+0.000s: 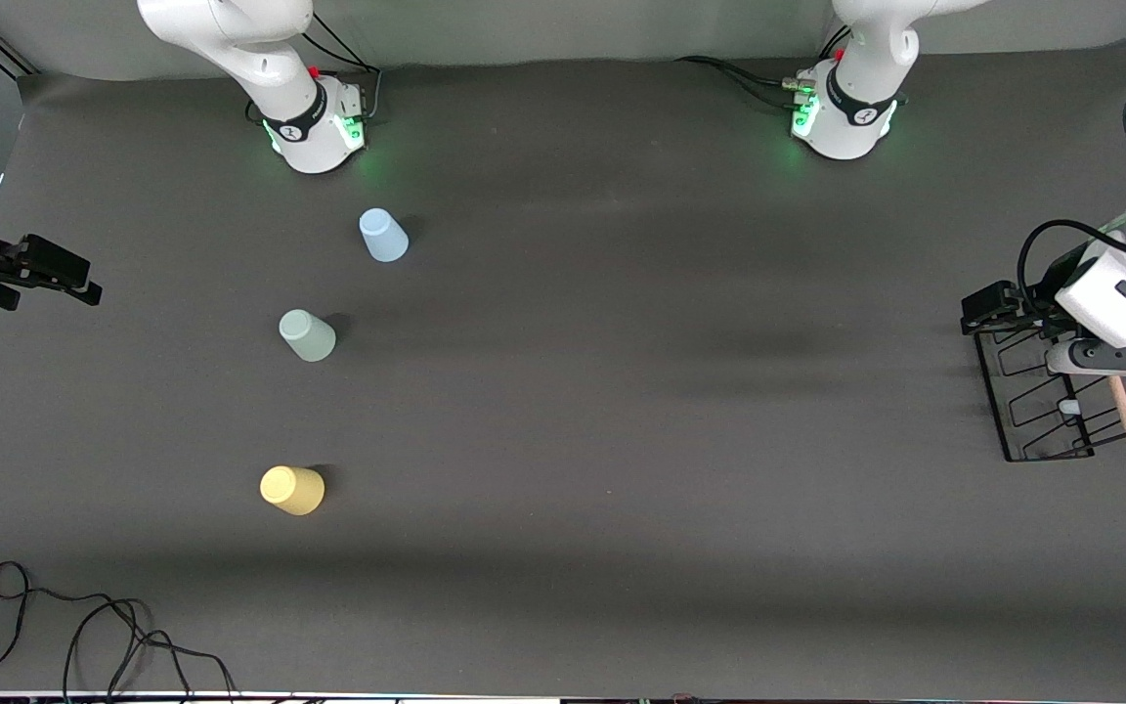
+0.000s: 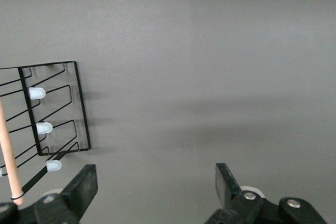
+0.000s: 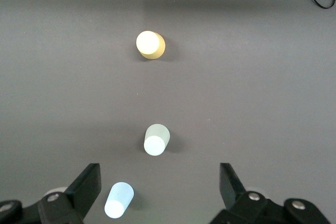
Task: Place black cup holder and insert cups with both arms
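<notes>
I work in a robotics lab: my two arms' bases [image 1: 321, 137] are bolted to a grey-matted table [image 1: 622, 440], loose cable [image 1: 84, 636] trailing at its edge.

My left gripper [image 1: 988, 311] hangs with fingers spread over the cup holder [image 1: 1042, 411], which stands at my left arm's end of the table. My right gripper [image 1: 69, 279] hangs parted over the other end. Three cups stand upside down toward my right arm's end: one [image 1: 383, 236] farthest from the front camera, one [image 1: 307, 335] between, one [image 1: 292, 490] nearest.
</notes>
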`<state>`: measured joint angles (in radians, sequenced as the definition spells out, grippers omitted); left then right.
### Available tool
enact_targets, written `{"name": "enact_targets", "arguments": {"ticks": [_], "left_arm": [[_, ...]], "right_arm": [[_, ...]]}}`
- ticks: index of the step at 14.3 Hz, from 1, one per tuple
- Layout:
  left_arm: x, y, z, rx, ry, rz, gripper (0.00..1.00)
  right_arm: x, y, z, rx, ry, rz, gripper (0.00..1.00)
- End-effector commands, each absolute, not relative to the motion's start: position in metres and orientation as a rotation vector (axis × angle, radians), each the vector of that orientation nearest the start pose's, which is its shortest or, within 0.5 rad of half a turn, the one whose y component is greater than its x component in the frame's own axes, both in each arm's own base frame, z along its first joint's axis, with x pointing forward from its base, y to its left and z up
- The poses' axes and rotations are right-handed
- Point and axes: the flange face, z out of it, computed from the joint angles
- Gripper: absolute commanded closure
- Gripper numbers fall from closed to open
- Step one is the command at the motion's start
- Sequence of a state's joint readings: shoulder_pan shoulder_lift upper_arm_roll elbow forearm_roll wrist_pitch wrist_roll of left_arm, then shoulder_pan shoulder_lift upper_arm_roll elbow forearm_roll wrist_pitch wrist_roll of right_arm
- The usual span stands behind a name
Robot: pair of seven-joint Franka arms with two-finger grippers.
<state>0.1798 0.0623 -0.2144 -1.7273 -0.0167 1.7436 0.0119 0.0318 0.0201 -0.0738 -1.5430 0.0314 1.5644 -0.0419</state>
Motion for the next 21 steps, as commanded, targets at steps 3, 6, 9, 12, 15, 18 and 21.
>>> {"name": "enact_targets", "arguments": {"ticks": [3, 6, 9, 12, 15, 18, 21], "left_arm": [[0.5696, -0.0187, 0.535, -3.155, 0.091, 0.04, 0.0], [0.5691, -0.0195, 0.534, -3.155, 0.094, 0.047, 0.0], [0.5689, -0.0195, 0.5339, -3.155, 0.094, 0.05, 0.0], [0.5687, -0.0204, 0.5338, -3.155, 0.094, 0.052, 0.0], [0.5687, -0.0204, 0.5338, -3.155, 0.094, 0.052, 0.0], [0.5685, -0.0213, 0.5342, -3.155, 0.094, 0.055, 0.0], [0.5681, -0.0195, 0.5328, -3.155, 0.07, 0.069, 0.0]], "right_arm": [[0.5561, -0.0212, 0.6314, -3.12, 0.007, -0.011, 0.0], [0.5561, -0.0204, 0.6314, -3.12, 0.004, -0.011, 0.0], [0.5553, -0.0197, 0.6317, -3.121, 0.0, -0.013, 0.0], [0.5552, -0.0164, 0.6302, -3.13, -0.029, -0.006, 0.0], [0.5555, -0.0164, 0.6299, -3.13, -0.034, -0.003, 0.0], [0.558, -0.0164, 0.6277, -3.13, -0.036, -0.006, 0.0], [0.5559, -0.0164, 0.6302, -3.13, -0.031, -0.008, 0.0]]}}
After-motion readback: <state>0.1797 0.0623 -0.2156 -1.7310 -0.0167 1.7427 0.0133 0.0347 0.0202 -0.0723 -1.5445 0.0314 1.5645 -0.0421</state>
